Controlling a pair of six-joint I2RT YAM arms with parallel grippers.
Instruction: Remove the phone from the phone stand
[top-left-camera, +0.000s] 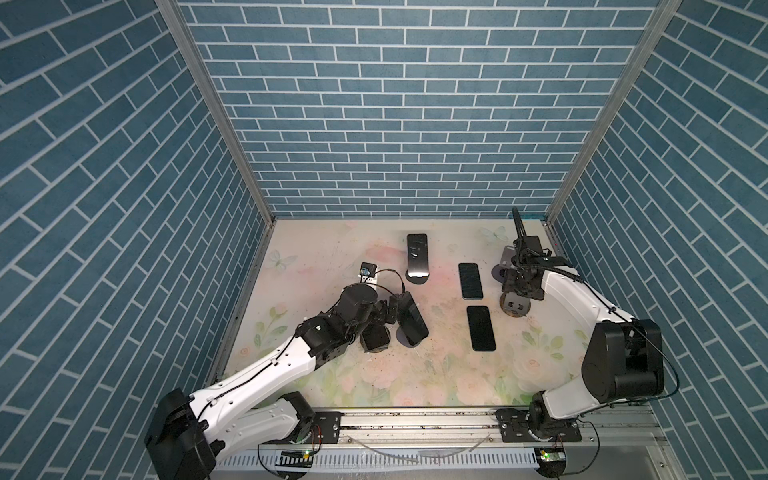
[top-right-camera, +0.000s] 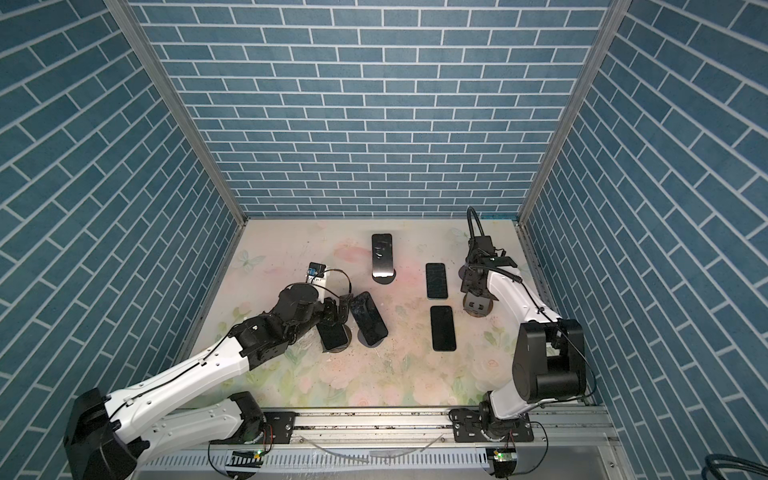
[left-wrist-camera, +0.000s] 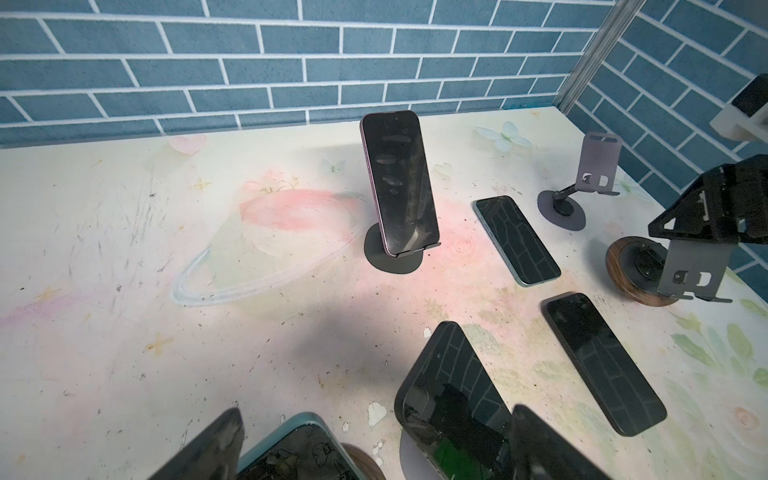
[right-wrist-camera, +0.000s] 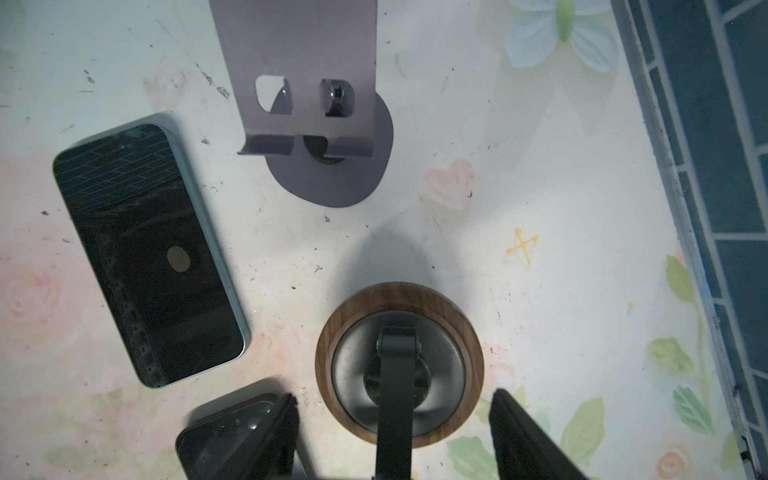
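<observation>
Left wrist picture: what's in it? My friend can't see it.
A dark phone leans upright on a round stand on a flowery table. Two more phones lie flat near two empty stands, with blue brick walls behind.

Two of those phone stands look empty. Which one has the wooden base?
The empty stand right by the right gripper: its round base has a brown wooden rim. The other empty stand, farther back, has a plain grey base.
</observation>
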